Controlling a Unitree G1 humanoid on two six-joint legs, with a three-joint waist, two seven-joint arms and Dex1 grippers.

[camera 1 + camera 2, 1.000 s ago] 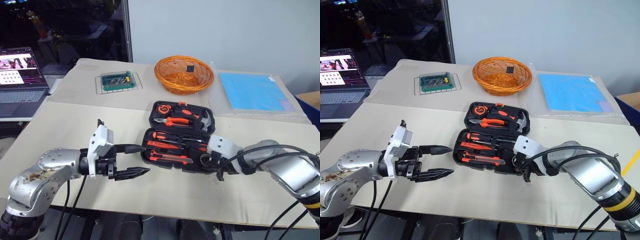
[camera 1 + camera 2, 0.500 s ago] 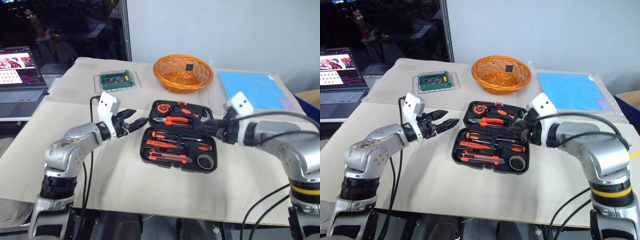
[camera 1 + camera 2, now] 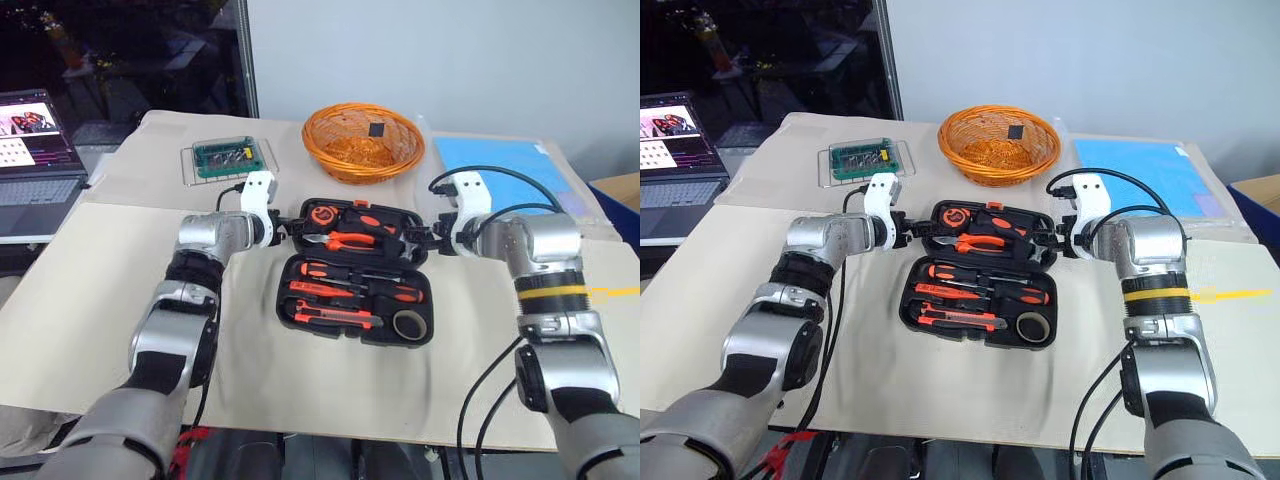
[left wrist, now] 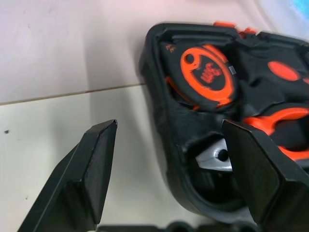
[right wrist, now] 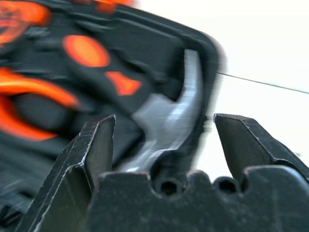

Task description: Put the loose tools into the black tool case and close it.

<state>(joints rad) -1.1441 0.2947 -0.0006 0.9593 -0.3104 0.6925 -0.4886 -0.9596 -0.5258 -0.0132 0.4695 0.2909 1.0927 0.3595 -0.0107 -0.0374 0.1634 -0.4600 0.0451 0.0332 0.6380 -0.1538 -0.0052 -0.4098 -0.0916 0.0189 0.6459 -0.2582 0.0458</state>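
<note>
The black tool case [image 3: 284, 310] lies open in the middle of the table. Its near half holds the screwdrivers [image 3: 352, 272], the utility knife [image 3: 335, 317] and the beige tape ring [image 3: 408, 325]. My left gripper [image 3: 290, 226] is open at the far half's left edge, and in the left wrist view its fingers [image 4: 96, 164] straddle that rim beside the tape measure [image 4: 207, 72]. At the right edge my right gripper [image 3: 425, 238] is open, its fingers [image 5: 99, 145] on either side of the corner where the hammer head [image 5: 169, 116] sits.
An orange wicker basket [image 3: 365, 145] stands behind the case, with a green bit holder [image 3: 225, 158] to its left and a blue sheet [image 3: 500, 170] to its right. A laptop [image 3: 35, 150] sits at the far left. Pliers [image 3: 350, 240] lie in the far half.
Both arms have swung from the table's front up to the far half's two side edges. The right gripper left the corner with the tape ring and opened wide.
</note>
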